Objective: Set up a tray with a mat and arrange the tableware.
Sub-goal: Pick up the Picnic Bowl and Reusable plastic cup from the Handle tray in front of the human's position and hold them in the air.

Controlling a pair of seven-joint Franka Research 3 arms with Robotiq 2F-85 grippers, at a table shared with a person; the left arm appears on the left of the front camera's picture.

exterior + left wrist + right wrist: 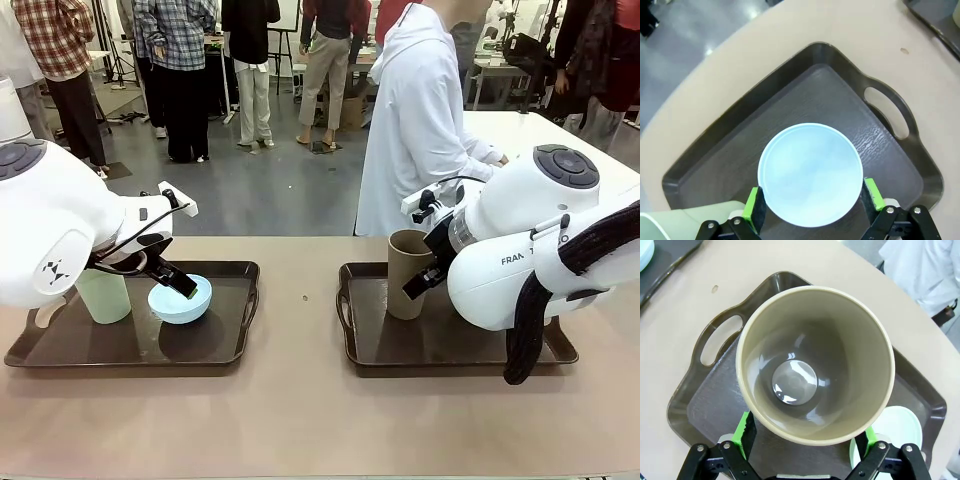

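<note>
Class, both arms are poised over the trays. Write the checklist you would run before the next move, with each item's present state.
1. Left gripper straddles light blue bowl on left tray: ok.
2. Right gripper straddles brown cup: ok.
3. Pads touching bowl or cup: cannot tell.
4. Cup upright on right tray: ok.
5. Person stands back from the trays: ok.
6. Mat laid in a tray: no.

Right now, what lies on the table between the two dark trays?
Bare tabletop, save one small speck, between the left tray and right tray; the front view shows it.
</note>
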